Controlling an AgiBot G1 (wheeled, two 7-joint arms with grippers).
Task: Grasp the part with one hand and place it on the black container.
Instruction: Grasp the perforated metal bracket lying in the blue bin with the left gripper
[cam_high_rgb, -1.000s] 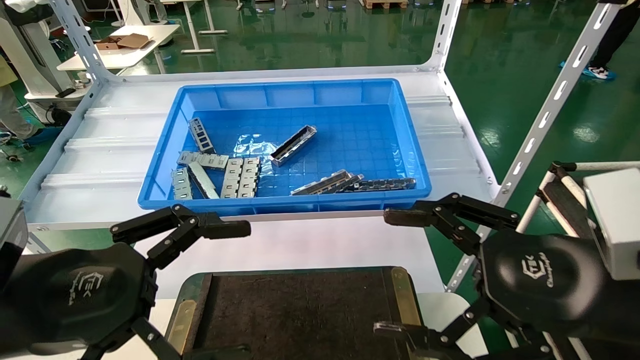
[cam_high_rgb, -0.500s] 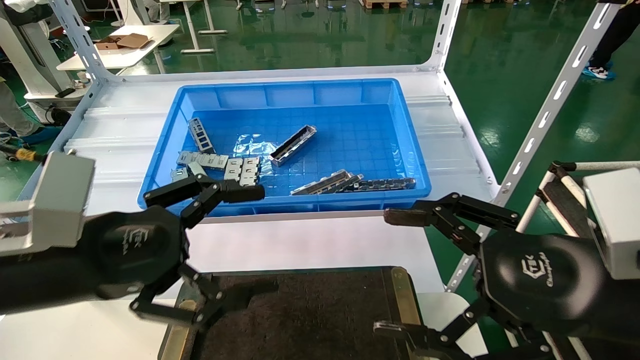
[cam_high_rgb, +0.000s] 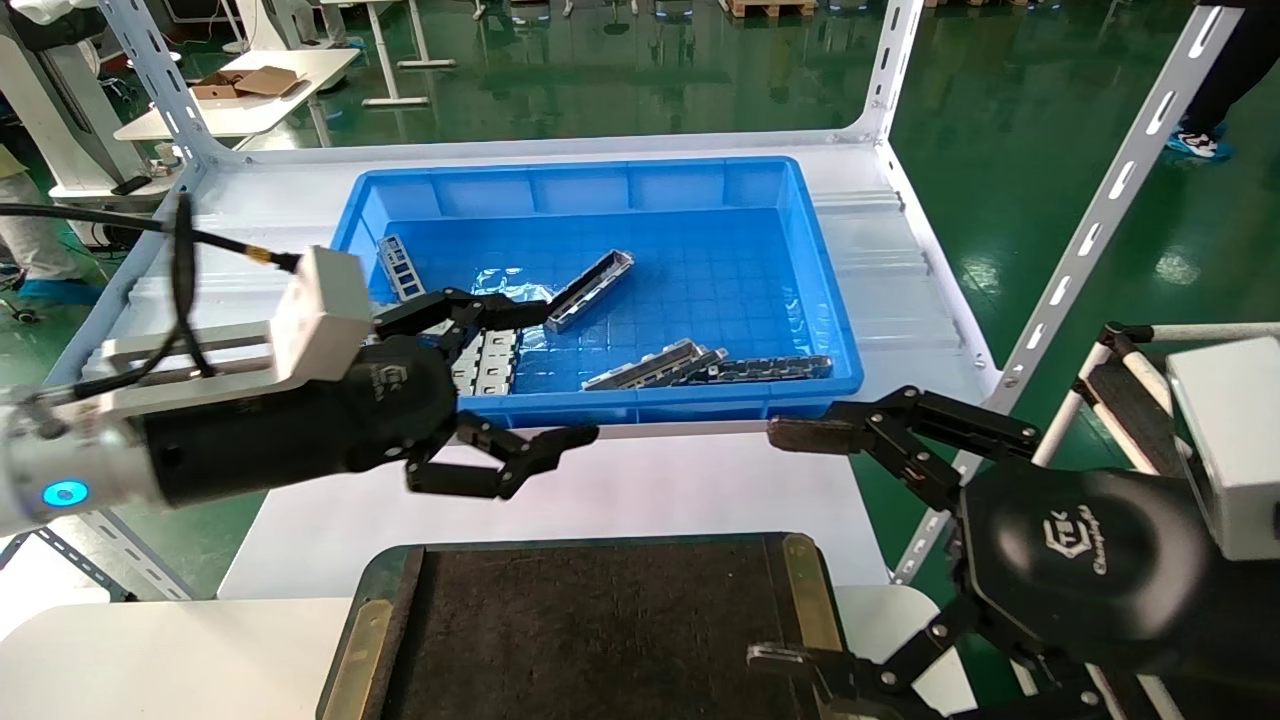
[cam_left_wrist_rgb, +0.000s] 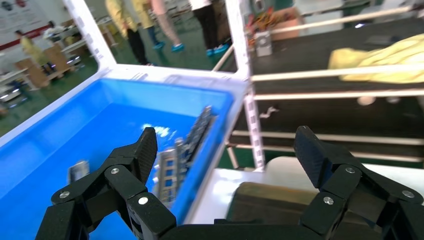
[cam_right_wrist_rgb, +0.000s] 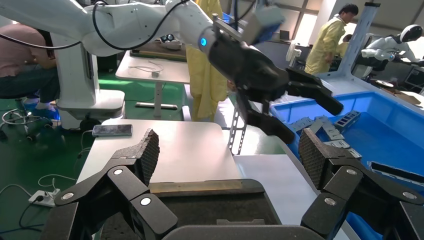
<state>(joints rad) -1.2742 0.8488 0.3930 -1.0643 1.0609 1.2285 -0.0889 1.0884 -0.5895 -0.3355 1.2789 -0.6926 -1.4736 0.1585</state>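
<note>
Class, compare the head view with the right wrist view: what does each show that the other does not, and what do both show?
Only the head view shows the darker long bars by the bin's near wall.

Only the right wrist view shows the left arm's white upper links and a phone on a white table.

Both show the open left gripper over the bin's near edge, the open right gripper by the black container, the flat plates, and the part lying loose in the middle of the blue bin.

Part in bin; black container before the bin.
</note>
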